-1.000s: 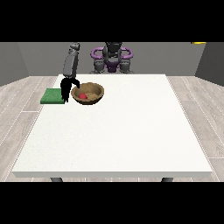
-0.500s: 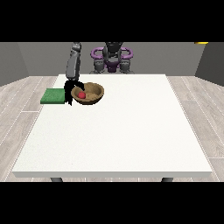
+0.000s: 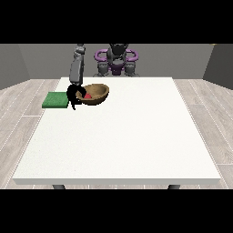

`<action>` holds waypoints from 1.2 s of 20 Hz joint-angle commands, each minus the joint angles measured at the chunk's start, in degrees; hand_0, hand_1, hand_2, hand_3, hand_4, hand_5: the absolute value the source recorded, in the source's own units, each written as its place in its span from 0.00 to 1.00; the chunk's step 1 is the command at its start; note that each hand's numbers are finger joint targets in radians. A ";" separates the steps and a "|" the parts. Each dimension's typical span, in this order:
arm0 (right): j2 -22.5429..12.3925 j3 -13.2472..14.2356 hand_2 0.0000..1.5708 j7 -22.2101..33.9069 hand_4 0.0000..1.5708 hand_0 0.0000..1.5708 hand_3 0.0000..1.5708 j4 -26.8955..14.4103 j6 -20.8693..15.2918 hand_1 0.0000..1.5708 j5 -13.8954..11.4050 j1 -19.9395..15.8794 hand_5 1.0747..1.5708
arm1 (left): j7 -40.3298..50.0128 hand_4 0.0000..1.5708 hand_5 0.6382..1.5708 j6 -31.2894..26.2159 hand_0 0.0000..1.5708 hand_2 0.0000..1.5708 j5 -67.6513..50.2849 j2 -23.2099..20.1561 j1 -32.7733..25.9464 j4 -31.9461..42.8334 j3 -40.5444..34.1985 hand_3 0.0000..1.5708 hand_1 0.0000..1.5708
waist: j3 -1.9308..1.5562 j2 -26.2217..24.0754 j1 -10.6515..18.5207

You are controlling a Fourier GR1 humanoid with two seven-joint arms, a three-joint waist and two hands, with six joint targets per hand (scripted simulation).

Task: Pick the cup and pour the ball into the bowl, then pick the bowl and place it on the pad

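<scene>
Hand (image 3: pixel 74 94) at view's left moved down and slightly toward view's right over the last second; now overlapping rim of bowl (image 3: pixel 94 94) on its pad-facing side, dark fingers hanging lower toward the tabletop than before. Arm leaning a little further over the same corner. Bowl tipped: rim at view's right raised, opening turned more toward the hand, where it sat level earlier. Bowl not shifted toward pad (image 3: pixel 55 100); gap between them no narrower. Ball (image 3: pixel 87 96) now against hand-side wall, partly hidden by fingers.

white table (image 3: pixel 136 136) | green pad (image 3: pixel 55 100) at far-left edge | brown bowl (image 3: pixel 96 94) beside it
</scene>
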State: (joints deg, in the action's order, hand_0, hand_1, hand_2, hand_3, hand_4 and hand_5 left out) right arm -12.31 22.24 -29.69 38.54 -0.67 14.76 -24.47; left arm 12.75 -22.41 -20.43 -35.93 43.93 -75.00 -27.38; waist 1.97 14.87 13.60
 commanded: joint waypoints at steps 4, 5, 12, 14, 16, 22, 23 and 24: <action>-5.80 -2.55 1.00 7.99 0.61 1.00 0.87 -3.52 -9.02 1.00 -6.15 4.56 0.93 | 0.57 0.73 0.95 0.31 0.00 0.00 -1.20 0.04 1.03 0.29 -0.31 0.00 0.00 | -1.78 2.48 -0.26; -5.55 -2.50 1.00 9.42 0.63 1.00 0.82 -2.32 -10.42 1.00 -5.74 4.34 0.94 | 0.12 0.74 0.95 -0.52 0.00 0.00 -0.60 -0.36 -0.72 1.02 -0.36 0.00 0.00 | -1.73 0.96 0.56; -14.78 -5.06 1.00 23.01 0.65 1.00 0.66 2.86 -9.50 1.00 -6.09 2.48 0.97 | 0.88 0.76 0.96 -1.02 0.00 0.00 -1.18 -2.23 -1.85 6.39 -2.35 0.00 0.00 | -1.61 -4.36 -3.73; -17.56 -5.50 1.00 26.11 0.67 1.00 0.62 4.15 -6.99 1.00 -5.85 2.48 0.97 | -2.08 0.76 0.97 -1.70 0.00 0.00 -0.41 -2.84 -4.11 7.52 -3.64 0.00 0.00 | -1.69 -3.93 -4.56; -21.53 -5.81 1.00 30.71 0.68 1.00 0.55 5.17 -6.75 1.00 -6.69 -0.01 0.97 | -4.54 0.77 0.96 -2.19 0.00 0.00 0.86 -1.56 -6.36 8.20 -2.93 0.00 0.00 | -1.76 -4.40 -5.19; -28.75 -3.91 1.00 36.47 0.69 1.00 0.43 4.41 0.79 1.00 -4.73 -2.46 0.99 | -6.83 0.76 0.97 -3.08 0.00 0.00 1.23 -4.15 -9.83 11.37 -4.86 0.00 0.00 | -1.94 -6.40 -8.55; -28.72 -4.65 1.00 38.95 0.68 1.00 0.43 6.95 0.07 1.00 -4.91 -4.51 0.99 | -9.01 0.77 0.97 -3.05 0.00 0.00 2.09 -5.76 -9.41 14.21 -5.93 0.00 0.00 | -1.91 -5.66 -10.14; -28.90 -4.66 1.00 35.22 0.70 1.00 0.37 3.51 1.67 1.00 -5.85 -3.00 0.99 | -4.47 0.77 0.97 -2.86 0.00 0.00 -0.46 -7.19 -6.74 12.48 -5.85 0.00 0.00 | -1.99 -5.50 -9.73</action>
State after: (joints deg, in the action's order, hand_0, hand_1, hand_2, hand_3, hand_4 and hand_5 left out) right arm -38.40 17.17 4.74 43.48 -1.69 9.15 -26.80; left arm 7.15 -24.93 -19.53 -40.15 36.33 -64.24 -31.79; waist 0.08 9.27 5.73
